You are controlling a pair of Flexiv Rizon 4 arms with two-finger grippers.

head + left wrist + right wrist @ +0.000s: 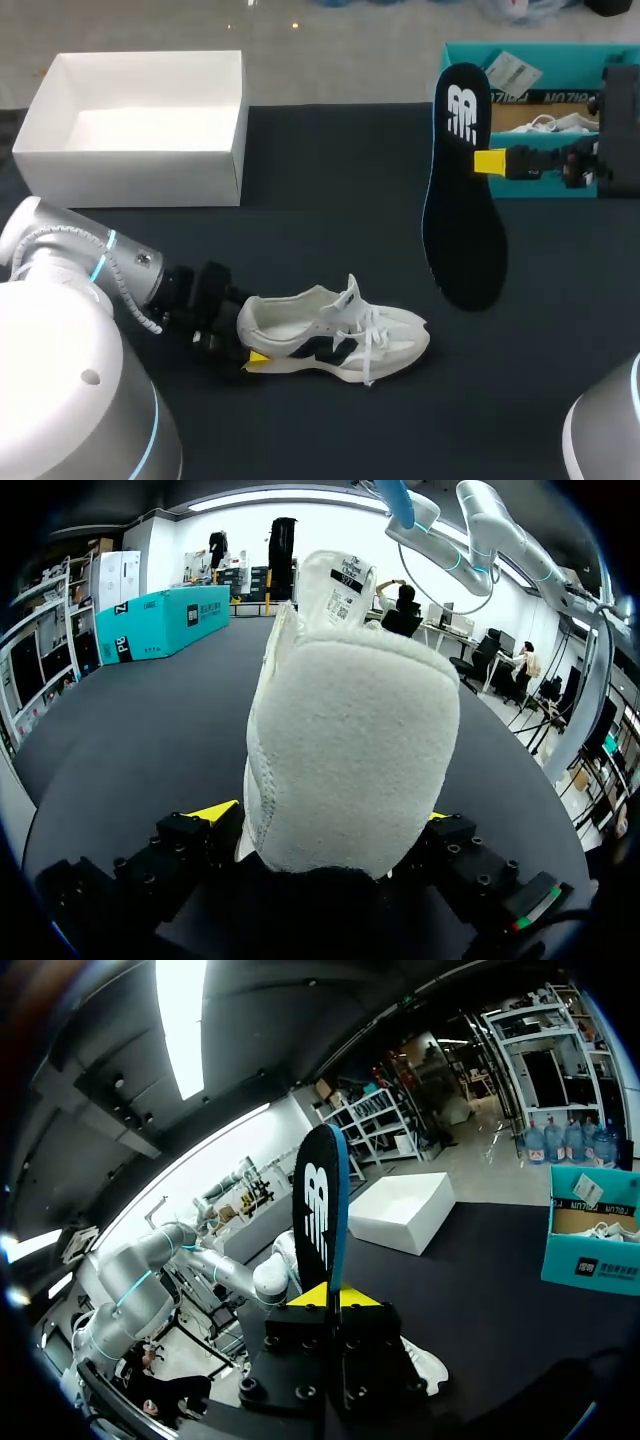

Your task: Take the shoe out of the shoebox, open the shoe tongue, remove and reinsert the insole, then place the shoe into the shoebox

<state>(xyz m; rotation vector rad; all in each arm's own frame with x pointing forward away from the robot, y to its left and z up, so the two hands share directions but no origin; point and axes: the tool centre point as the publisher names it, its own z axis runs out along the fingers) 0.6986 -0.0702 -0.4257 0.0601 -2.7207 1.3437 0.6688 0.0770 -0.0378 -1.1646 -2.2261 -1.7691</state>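
**Shoe pinned at the heel, insole held aloft**

Nearest the robot, the left arm (90, 265) comes in low over the dark table (330, 200). The left gripper (246, 338) is clamped on the heel of the white shoe (335, 335). In the left wrist view the padded heel fills the space between the two yellow tips, with one tip pressed to each side. The shoe sits on its sole near the middle of the table's near half, toe pointing away from the gripper toward the robot's right. Its tongue stands up and its white laces trail loose over the side (a dark logo marks the flank facing the head camera).

Farther out and to the right, the right gripper (330, 1298) grips the dark insole (462, 200). The insole's thin body is pinched between the yellow tips, which hold it at one long edge close to the end bearing the white logo. It hangs upright and off the table, logo end up and toe end down, well apart from the shoe.

At the far left stands the white shoebox (130, 175), open, with only its pale floor showing. At the far right, behind the right gripper, sits a teal box (545, 190), also open, with a second pale shoe (560, 122) lying inside it.
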